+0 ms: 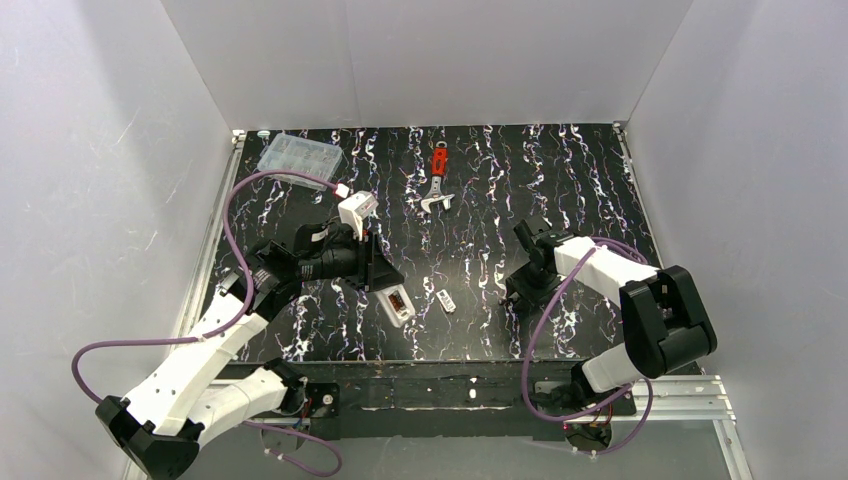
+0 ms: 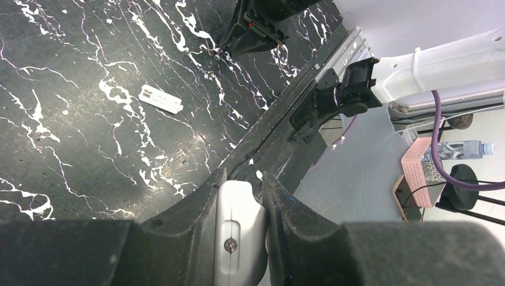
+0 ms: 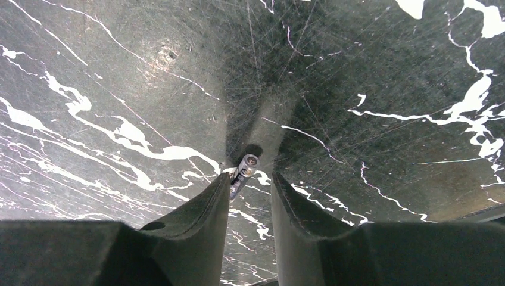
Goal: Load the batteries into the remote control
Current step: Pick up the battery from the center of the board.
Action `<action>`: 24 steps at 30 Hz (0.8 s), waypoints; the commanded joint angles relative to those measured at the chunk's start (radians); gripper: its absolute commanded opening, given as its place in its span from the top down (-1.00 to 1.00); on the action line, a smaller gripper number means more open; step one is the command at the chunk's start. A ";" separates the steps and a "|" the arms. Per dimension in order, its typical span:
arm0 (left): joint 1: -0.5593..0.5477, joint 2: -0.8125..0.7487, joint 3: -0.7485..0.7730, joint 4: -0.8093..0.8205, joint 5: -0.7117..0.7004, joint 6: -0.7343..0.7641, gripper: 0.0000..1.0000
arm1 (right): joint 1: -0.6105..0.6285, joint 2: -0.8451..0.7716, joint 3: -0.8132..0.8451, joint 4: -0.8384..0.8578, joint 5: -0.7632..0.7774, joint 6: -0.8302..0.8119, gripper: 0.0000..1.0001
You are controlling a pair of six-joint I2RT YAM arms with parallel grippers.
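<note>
**Left arm.** My left jaws are closed on the remote (image 1: 397, 303). In the top view it sits left of centre in the lower half of the frame, reddish recess facing up. I cannot tell whether it rests on the surface (image 1: 560, 190). In the left wrist view it shows as a white body with a screw, pinched between both fingers at bottom centre.

**Right arm.** My right jaws point down at the surface and stand apart, gripping nothing. In the right wrist view a small battery (image 3: 245, 165) lies at their tips. It touches the finger (image 3: 202, 220) on the frame's left and is clear of the other.

**Other items.**
- A small white piece (image 1: 446, 301) lies just right of the remote, apart from it.
- A clear box (image 1: 298, 158) sits in the upper left.
- A red-handled wrench (image 1: 438, 180) lies at upper centre.
</note>
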 commanded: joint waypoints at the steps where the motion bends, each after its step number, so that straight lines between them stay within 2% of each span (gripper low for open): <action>1: 0.006 -0.026 0.023 -0.009 0.011 0.011 1.00 | -0.007 0.007 0.009 0.003 0.033 0.019 0.25; 10: 0.006 -0.024 0.023 -0.011 0.010 0.010 1.00 | -0.014 0.014 -0.007 0.026 0.031 0.013 0.41; 24: 0.006 -0.031 0.023 -0.019 0.009 0.011 1.00 | -0.017 0.057 -0.020 0.044 0.032 -0.012 0.43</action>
